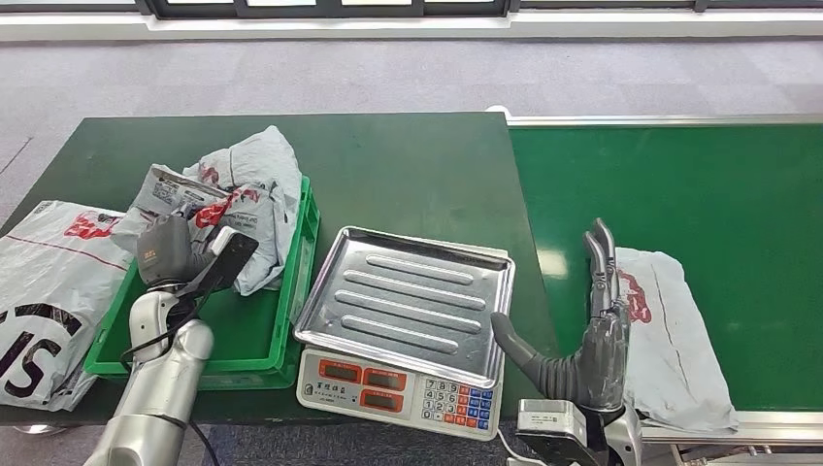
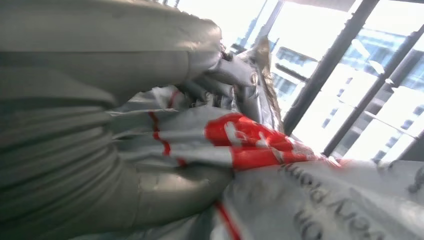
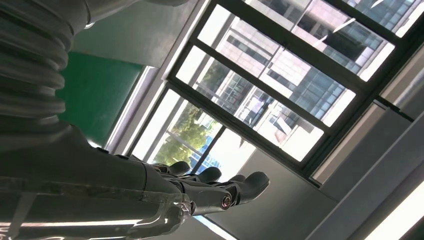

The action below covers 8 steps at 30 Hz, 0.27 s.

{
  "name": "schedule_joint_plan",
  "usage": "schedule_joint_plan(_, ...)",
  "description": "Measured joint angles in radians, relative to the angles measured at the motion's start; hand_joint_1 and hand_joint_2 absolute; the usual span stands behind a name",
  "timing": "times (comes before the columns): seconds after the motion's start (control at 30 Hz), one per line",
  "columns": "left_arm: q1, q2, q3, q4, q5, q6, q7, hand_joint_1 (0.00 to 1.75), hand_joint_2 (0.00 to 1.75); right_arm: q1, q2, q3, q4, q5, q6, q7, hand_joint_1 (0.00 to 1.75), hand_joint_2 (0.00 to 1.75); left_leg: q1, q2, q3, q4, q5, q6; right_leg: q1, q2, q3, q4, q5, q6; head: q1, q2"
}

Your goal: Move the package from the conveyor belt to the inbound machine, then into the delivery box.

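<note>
A grey package with red print (image 1: 672, 335) lies on the green conveyor belt (image 1: 679, 184) at the right. My right hand (image 1: 602, 325) stands on edge against its left side, fingers straight and thumb spread, holding nothing; the right wrist view shows its fingers (image 3: 235, 187) stretched out. Over the green delivery box (image 1: 247, 335) my left hand (image 1: 173, 254) grips a crumpled grey package (image 1: 243, 184). In the left wrist view the fingers (image 2: 230, 75) and thumb close around that package (image 2: 260, 145). The inbound machine, a scale with a bare steel tray (image 1: 403, 291), sits between the box and the belt.
A large white mailing bag (image 1: 49, 291) lies on the dark green table (image 1: 408, 170) left of the box. The scale's keypad (image 1: 456, 400) faces me at the table's front edge. Grey floor lies beyond the table.
</note>
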Motion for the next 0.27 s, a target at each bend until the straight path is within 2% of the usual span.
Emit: schedule_joint_plan(0.27,0.027,-0.017,0.035,-0.064,0.019,0.002,-0.006,0.00,0.00,-0.004,-0.006,-0.008,0.000,0.011,-0.023,0.000,0.00,1.75,0.000,0.000,0.000,0.000,0.000,0.000,0.000,0.000,0.000,0.000,0.000,0.000,0.000,0.000)
